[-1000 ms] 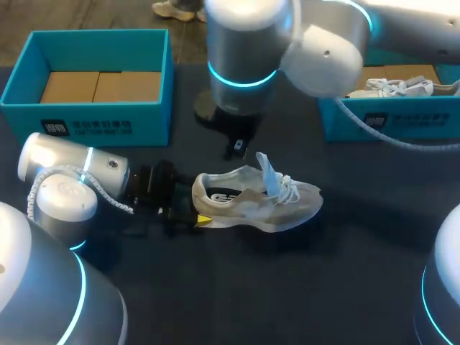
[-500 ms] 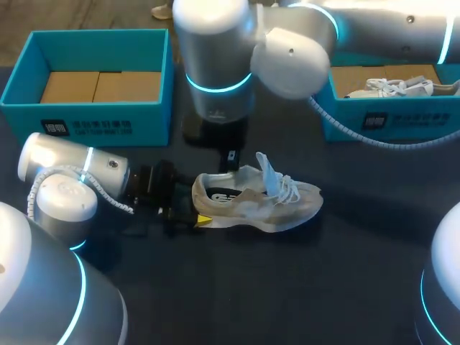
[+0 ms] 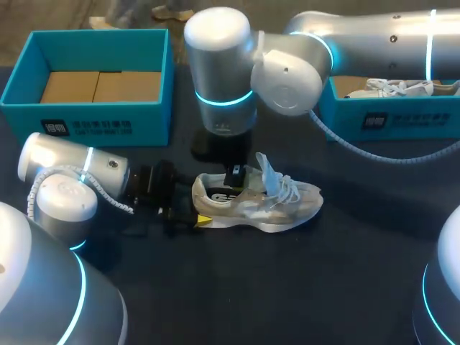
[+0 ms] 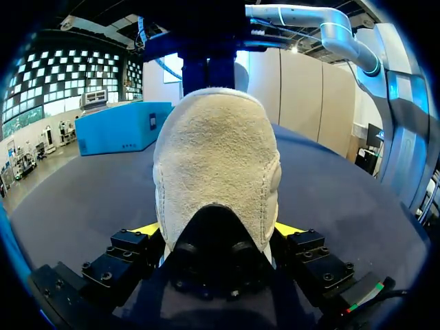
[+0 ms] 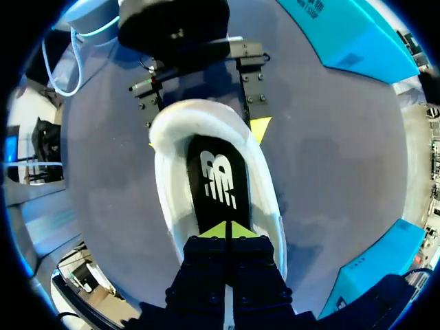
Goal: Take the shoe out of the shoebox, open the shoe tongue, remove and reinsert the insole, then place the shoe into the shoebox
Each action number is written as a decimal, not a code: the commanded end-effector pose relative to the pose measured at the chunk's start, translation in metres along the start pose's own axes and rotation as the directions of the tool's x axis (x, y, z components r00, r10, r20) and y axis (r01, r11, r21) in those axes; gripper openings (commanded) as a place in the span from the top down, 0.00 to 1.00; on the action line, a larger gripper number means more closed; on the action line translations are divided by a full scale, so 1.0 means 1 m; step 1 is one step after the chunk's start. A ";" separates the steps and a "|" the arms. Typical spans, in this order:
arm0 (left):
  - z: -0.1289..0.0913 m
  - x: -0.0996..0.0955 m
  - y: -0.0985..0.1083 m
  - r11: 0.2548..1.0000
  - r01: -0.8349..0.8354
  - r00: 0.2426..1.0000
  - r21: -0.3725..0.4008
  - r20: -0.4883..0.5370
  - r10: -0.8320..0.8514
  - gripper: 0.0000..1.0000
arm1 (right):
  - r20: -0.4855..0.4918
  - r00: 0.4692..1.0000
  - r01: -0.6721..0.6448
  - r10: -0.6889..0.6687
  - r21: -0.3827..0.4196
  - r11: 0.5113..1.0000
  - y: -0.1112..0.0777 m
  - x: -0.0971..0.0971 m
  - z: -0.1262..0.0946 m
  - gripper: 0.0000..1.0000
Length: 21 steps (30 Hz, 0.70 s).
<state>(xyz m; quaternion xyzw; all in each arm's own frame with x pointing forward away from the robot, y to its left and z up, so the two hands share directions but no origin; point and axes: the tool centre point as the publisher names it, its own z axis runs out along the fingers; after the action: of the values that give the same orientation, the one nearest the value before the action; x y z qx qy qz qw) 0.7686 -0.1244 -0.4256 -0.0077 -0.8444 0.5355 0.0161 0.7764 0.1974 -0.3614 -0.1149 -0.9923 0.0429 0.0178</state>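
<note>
Where the left gripper (image 4: 218, 232) lies low on the tabletop, its two yellow-tipped fingers (image 4: 148, 229) press the heel of a low-cut beige and white fabric shoe (image 3: 277, 205) from both sides, clamping it. The shoe stands upright on its sole near the middle of the dark, matte table (image 3: 287, 295), heel toward the left arm and toe pointing to the robot's right. Its pale blue tongue (image 3: 267, 172) stands up above the loose white laces (image 3: 287, 188). The right arm comes in from the right, past the middle, and hangs straight over the shoe's opening. The right gripper (image 5: 225, 230) has its yellow tips pressed together, closed, down inside the opening at the black insole with white print (image 5: 216, 175); whether they pinch the insole cannot be told. Out from the shoe, an open teal cardboard shoebox (image 3: 93, 118) sits at the table's far left, well apart from the shoe, with a brown cardboard floor showing inside. A second teal box (image 3: 374, 122) sits at the far right, with another white laced shoe (image 3: 392, 88) lying in it
</note>
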 end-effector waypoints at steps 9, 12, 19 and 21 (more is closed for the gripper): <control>-0.001 0.000 0.002 1.000 0.000 1.000 0.000 0.000 0.000 1.00 | -0.030 0.999 -0.023 0.023 0.007 1.000 -0.011 -0.004 0.018 1.00; -0.001 0.000 0.002 1.000 0.000 1.000 0.000 0.000 0.000 1.00 | -0.032 0.999 -0.038 0.038 0.004 0.999 -0.015 0.000 0.017 1.00; -0.001 0.000 0.002 1.000 0.000 1.000 0.000 0.000 0.000 1.00 | -0.011 0.998 -0.065 0.065 0.000 0.998 -0.015 -0.003 0.015 1.00; -0.001 0.000 0.002 1.000 0.000 1.000 0.000 0.000 0.000 1.00 | -0.008 0.998 -0.066 0.066 -0.002 0.998 -0.014 -0.004 0.015 1.00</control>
<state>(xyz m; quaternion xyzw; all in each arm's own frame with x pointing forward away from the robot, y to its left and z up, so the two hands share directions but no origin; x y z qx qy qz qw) 0.7686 -0.1243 -0.4256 -0.0077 -0.8444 0.5355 0.0161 0.7783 0.1826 -0.3762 -0.1472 -0.9879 0.0432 0.0231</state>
